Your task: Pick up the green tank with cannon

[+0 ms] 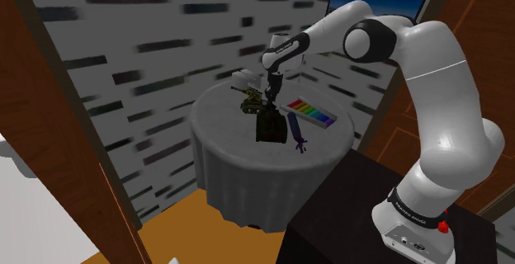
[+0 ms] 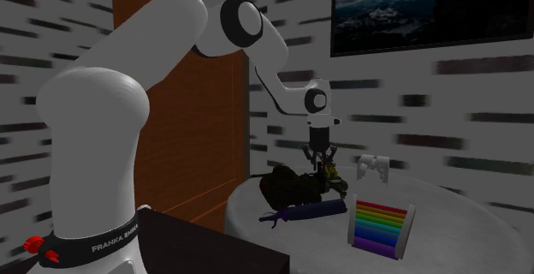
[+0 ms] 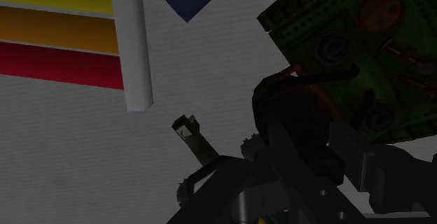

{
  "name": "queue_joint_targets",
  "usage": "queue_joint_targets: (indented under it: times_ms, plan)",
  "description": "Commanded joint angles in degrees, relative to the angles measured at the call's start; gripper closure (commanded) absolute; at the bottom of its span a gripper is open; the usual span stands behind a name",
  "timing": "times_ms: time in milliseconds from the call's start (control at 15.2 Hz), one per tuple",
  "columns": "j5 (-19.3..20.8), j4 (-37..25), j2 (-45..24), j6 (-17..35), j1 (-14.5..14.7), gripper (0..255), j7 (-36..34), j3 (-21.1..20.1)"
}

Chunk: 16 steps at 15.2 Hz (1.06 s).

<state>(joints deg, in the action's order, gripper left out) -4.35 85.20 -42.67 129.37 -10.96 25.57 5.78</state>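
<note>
Tank: small green tank with cannon, low over the round worktop, between the white controller and a dark green object; whether it rests on the cloth cannot be told.
Claw: the black claw points straight down right at the tank; how far open it is, and whether it grips the tank, cannot be told.
Neighbours: a purple item lies just beside the dark green object, and a rainbow toy in a white frame sits beyond that.
Shoulder view: the grey cloth hangs down the worktop's side, with the dark stand at lower right.
Second exterior view: the tank pokes out past the dark green object, a wooden panel stands behind the arm, and a framed landscape hangs on the wall.
Wrist view: the cannon barrel juts over bare cloth, the dark green object shows rivets and an orange disc, and the rainbow toy shows yellow, orange and red bands.
Count: one tank, one controller, one dark green object, one purple item, one rainbow toy; one claw.
</note>
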Motion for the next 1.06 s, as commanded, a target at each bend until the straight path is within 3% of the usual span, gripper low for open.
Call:
queue_joint_targets:
  times_ms: [0,990]
  plan:
    - [0.1,0.1,0.8,-0.7,0.1,255,-0.1,0.1]
    - [0.6,-1.8,6.1,-7.8,0.3,255,-0.3,0.4]
